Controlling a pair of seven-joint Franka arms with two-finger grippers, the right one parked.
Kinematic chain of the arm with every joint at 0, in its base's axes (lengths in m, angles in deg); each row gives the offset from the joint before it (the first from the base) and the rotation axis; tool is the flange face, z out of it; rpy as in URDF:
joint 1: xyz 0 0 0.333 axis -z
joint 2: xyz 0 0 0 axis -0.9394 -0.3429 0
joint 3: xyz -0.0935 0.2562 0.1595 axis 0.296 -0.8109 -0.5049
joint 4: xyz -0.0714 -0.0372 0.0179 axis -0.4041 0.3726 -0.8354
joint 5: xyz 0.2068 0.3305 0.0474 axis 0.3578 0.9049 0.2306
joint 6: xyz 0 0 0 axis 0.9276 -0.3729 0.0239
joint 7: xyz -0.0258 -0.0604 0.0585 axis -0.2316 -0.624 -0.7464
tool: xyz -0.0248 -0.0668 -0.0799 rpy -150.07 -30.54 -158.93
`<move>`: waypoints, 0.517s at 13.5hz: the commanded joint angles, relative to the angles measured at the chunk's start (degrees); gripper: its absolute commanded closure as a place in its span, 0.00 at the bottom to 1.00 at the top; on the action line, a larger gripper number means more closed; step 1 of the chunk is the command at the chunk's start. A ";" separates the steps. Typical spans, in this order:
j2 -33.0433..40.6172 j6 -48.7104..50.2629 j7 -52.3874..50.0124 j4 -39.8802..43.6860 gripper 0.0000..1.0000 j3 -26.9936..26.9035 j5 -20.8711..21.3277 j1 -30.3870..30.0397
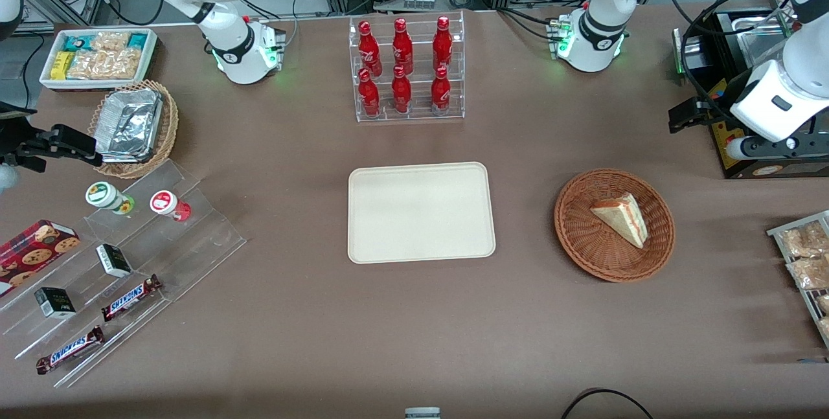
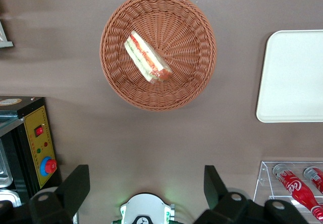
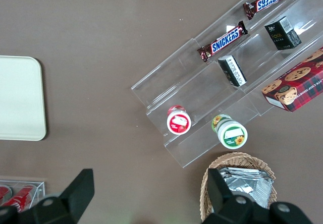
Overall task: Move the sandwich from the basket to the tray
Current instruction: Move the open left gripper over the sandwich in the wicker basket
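Reddish-brown round wicker basket (image 1: 614,225) holds the clear-wrapped triangular sandwich (image 1: 622,217), beside the bare cream rectangular tray (image 1: 421,212). Left gripper (image 2: 146,186) hangs high above the brown surface (image 1: 414,328), fingers (image 2: 75,186) spread, empty. Best: centre over the wedge, pinch its flat faces.

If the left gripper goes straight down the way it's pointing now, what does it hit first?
Probably bare table. The gripper, open, points down at brown cloth between the basket and the arm's base; the sandwich lies off that line, though depth is unclear.
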 commanded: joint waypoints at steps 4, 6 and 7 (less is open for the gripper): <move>-0.69 -1.04 0.52 -0.64 0.00 0.65 0.55 -0.06; 0.45 -4.90 0.43 -4.50 0.00 0.65 1.35 -0.05; 0.89 -6.40 0.52 -6.52 0.00 0.65 1.44 -0.05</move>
